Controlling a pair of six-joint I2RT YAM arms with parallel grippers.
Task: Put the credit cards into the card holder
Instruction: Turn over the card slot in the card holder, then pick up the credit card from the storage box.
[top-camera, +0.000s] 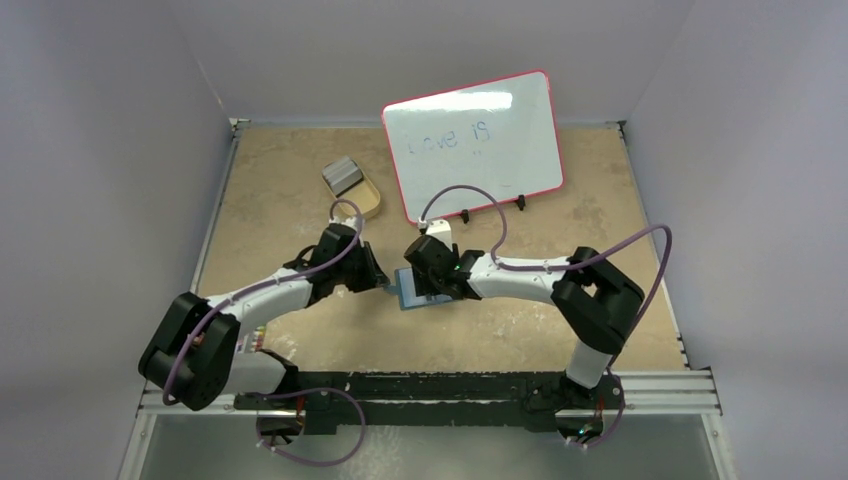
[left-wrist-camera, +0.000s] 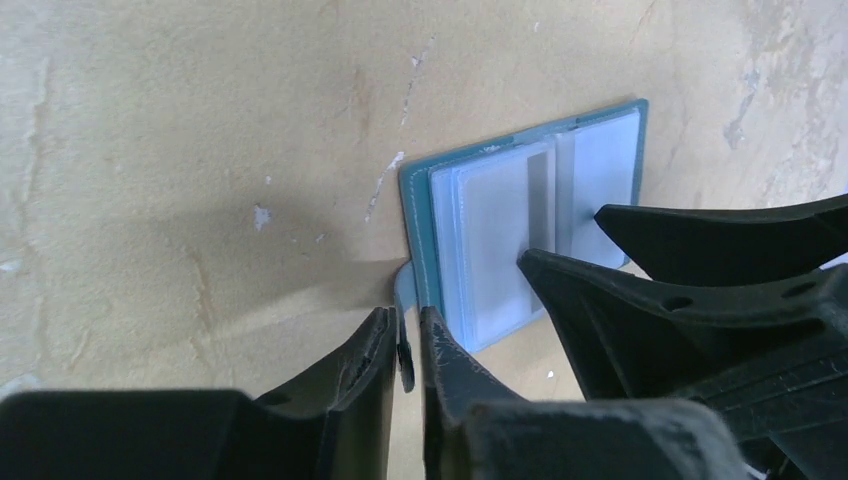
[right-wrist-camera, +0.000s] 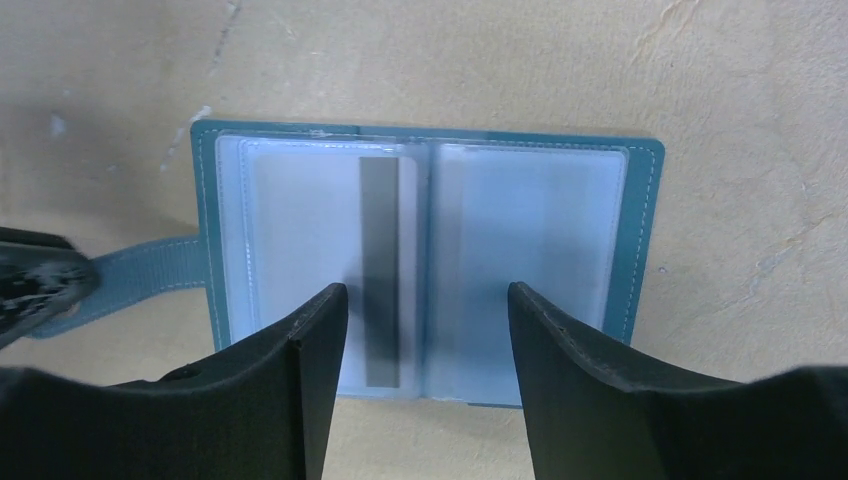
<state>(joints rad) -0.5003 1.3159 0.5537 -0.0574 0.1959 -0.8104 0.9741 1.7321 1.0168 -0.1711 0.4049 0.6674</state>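
Note:
The teal card holder (right-wrist-camera: 530, 230) lies open flat on the table between both arms (top-camera: 415, 292). Its clear left sleeve holds one pale card with a dark stripe (right-wrist-camera: 378, 270). More grey credit cards (top-camera: 343, 175) sit stacked in the tan tray (top-camera: 368, 200) at the back left. My left gripper (left-wrist-camera: 408, 335) stands at the holder's (left-wrist-camera: 520, 220) left edge. Its jaws are barely apart around the snap tab (left-wrist-camera: 402, 295), with a sliver of gap showing beside the tab. My right gripper (right-wrist-camera: 425, 290) hovers open over the holder's near edge with nothing between its fingers.
A red-framed whiteboard (top-camera: 470, 145) stands at the back middle, just behind the right arm's wrist. A pack of multicoloured markers lies by the left arm's base. The right gripper's fingers (left-wrist-camera: 640, 290) crowd the left wrist view from the right.

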